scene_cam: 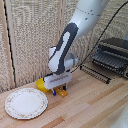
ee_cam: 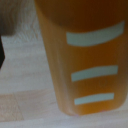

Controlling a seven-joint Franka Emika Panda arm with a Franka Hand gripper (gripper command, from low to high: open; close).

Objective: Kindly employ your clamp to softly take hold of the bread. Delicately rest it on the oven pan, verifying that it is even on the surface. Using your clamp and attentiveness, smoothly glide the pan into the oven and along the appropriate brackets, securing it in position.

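One bread (scene_cam: 62, 92), one plate (scene_cam: 26, 103), one oven (scene_cam: 111, 56).

Soft even daylight, faint shadows; both views low-resolution, the wrist view blurred close-up

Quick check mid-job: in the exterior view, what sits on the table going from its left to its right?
Plate → yellow bowl → gripper over the bread → oven with its oven pan.

Light wood plank surface (scene_cam: 95, 102) fills lower half of exterior view, seams running diagonally. Behind it, across upper frame, a pale woven screen wall (scene_cam: 30, 35) w/ vertical wood posts (scene_cam: 9, 45). Soft, even lighting. Wrist view shows the same pale wood, blurred.
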